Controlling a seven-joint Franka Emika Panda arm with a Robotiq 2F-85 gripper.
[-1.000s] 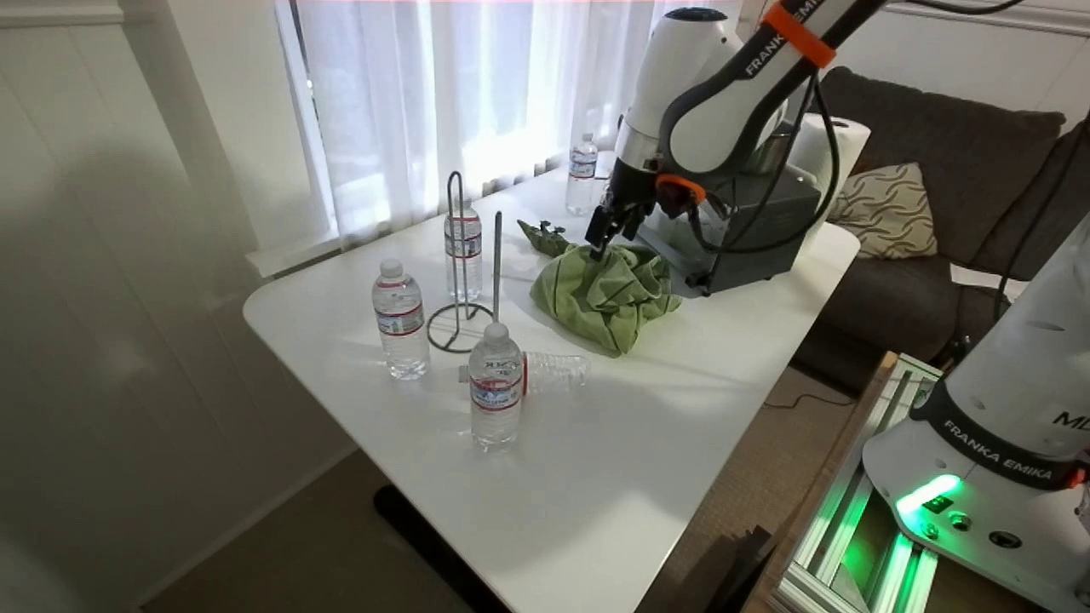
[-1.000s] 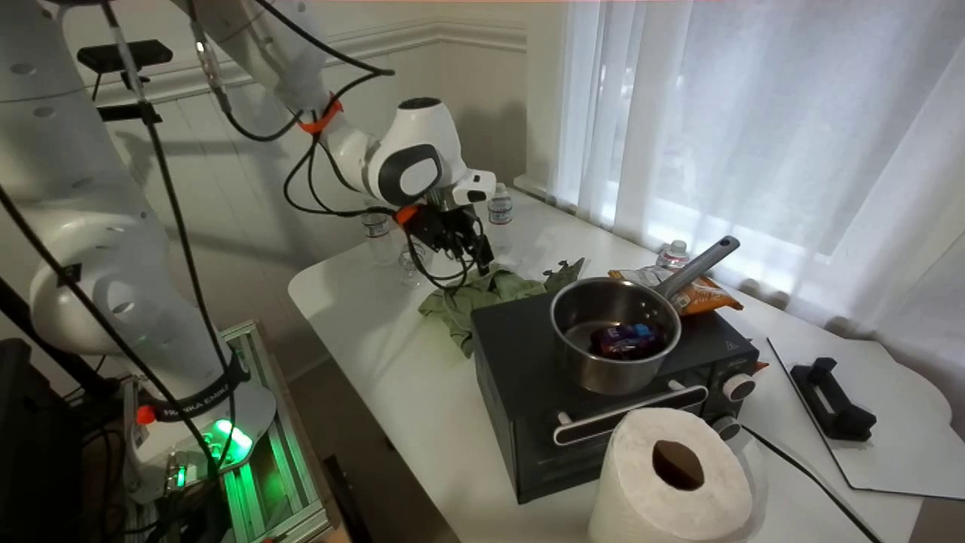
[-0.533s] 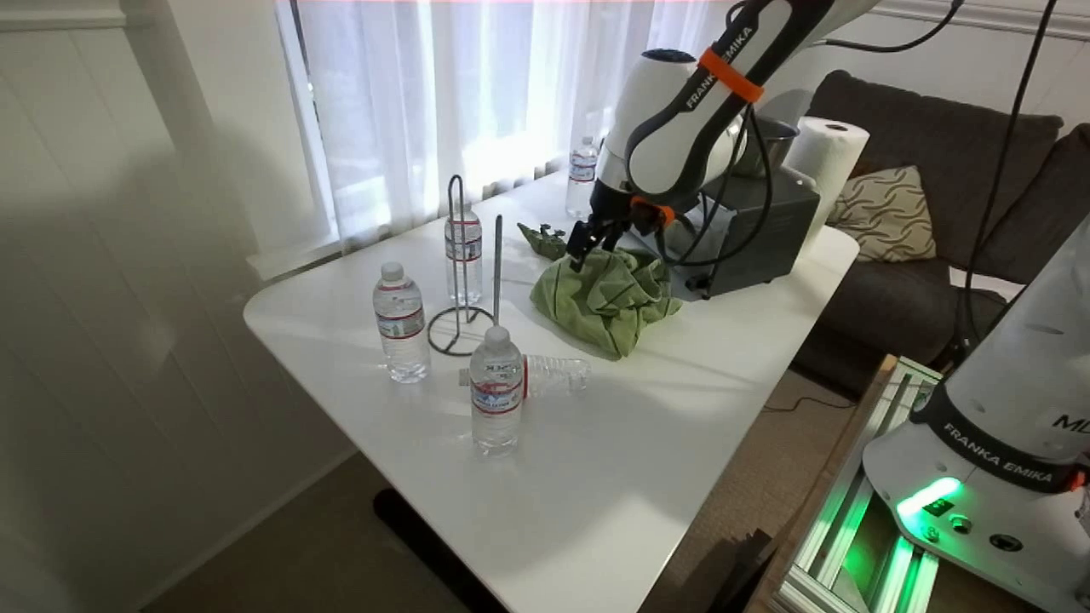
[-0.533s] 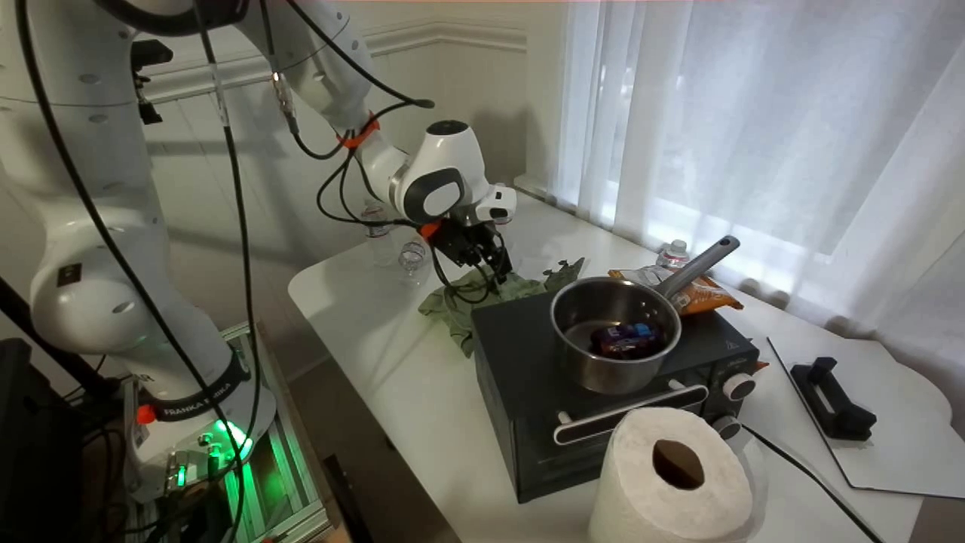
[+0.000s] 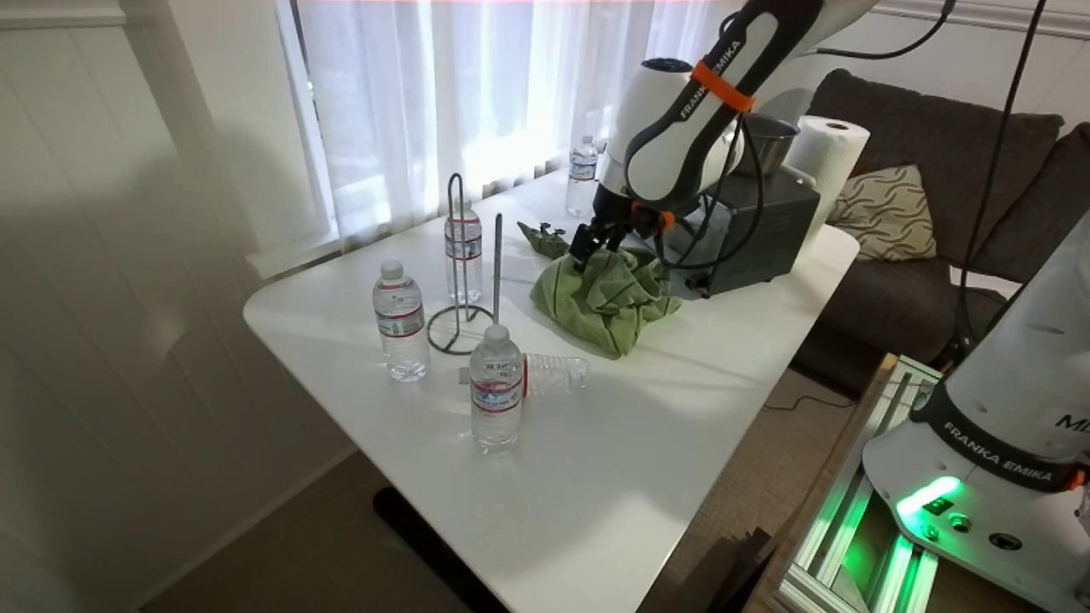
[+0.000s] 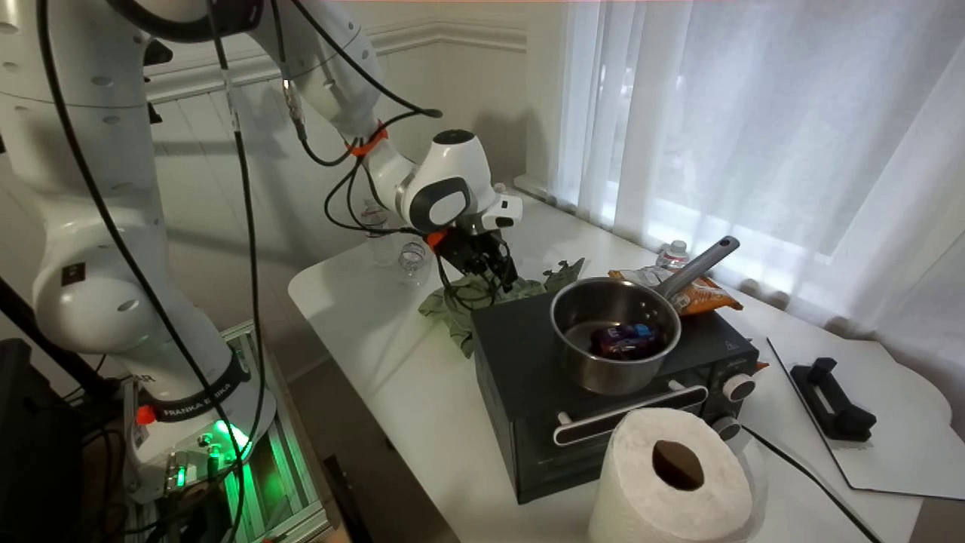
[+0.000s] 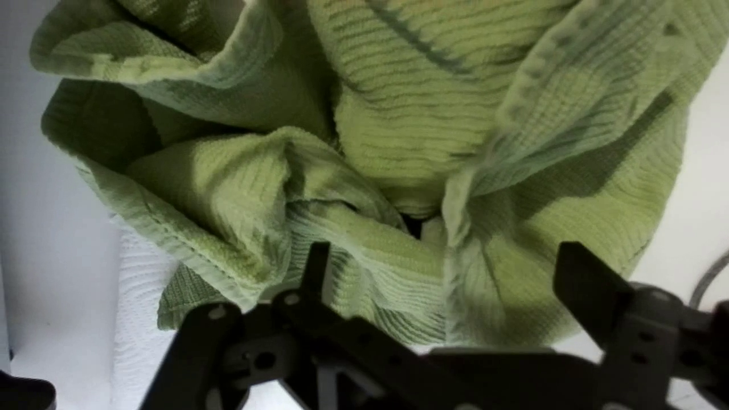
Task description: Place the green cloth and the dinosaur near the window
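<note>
The crumpled green cloth (image 5: 588,308) lies in a heap on the white table, beside the oven; it also shows in an exterior view (image 6: 451,317) and fills much of the wrist view (image 7: 421,108). The small green dinosaur (image 5: 543,241) lies on the table just past the cloth on the window side, and shows in an exterior view (image 6: 564,275); it is not seen in the wrist view. My gripper (image 5: 582,258) is over the window-side part of the cloth, pointing down. In the wrist view my gripper (image 7: 444,247) is open, its fingers wide apart with cloth beneath; contact cannot be told.
Upright bottles (image 5: 402,323) (image 5: 496,396), a lying bottle (image 5: 558,375) and a wire stand (image 5: 460,328) are nearby. The dark oven (image 6: 520,369) bears a pot (image 6: 584,373), with a chip bag (image 6: 705,296) behind. A paper roll (image 6: 641,490) stands in front. The curtained window (image 5: 494,102) borders the table.
My gripper has moved down and across the cloth, leftward in an exterior view, with only a slight shift in the last half second. The cloth and dinosaur have not moved.
</note>
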